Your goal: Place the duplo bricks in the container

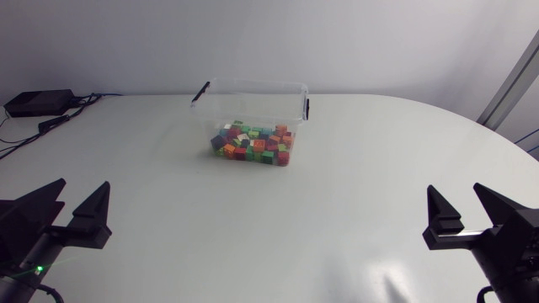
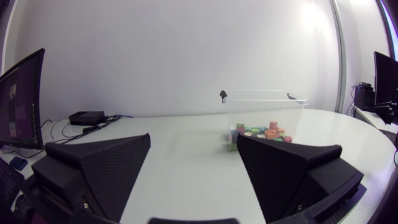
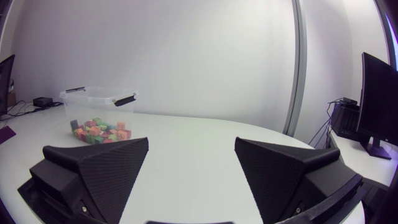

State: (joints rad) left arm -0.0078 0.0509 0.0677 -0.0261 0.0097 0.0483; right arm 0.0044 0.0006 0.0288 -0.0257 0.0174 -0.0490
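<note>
Resting in a clear container [image 1: 286,94], the bricks [image 1: 253,145] lay at the far middle of the white table [image 1: 354,185], well apart from both arms.

The open-topped container, with a black latch at each short end, held a low heap of red, green, orange, blue and purple bricks across its floor. The left fingers [image 1: 91,220] sat at the table's near left corner, spread wide and gripping nothing, with bare table between them. The right fingers [image 1: 442,225] sat at the near right corner, likewise released and holding nothing. Seen from the left wrist, the container stood ahead of that arm's fingers, partly behind one finger's tip; seen from the right wrist, it stood ahead and off to one side. A small black box [image 1: 38,103] with cables lay at the table's far left edge.
</note>
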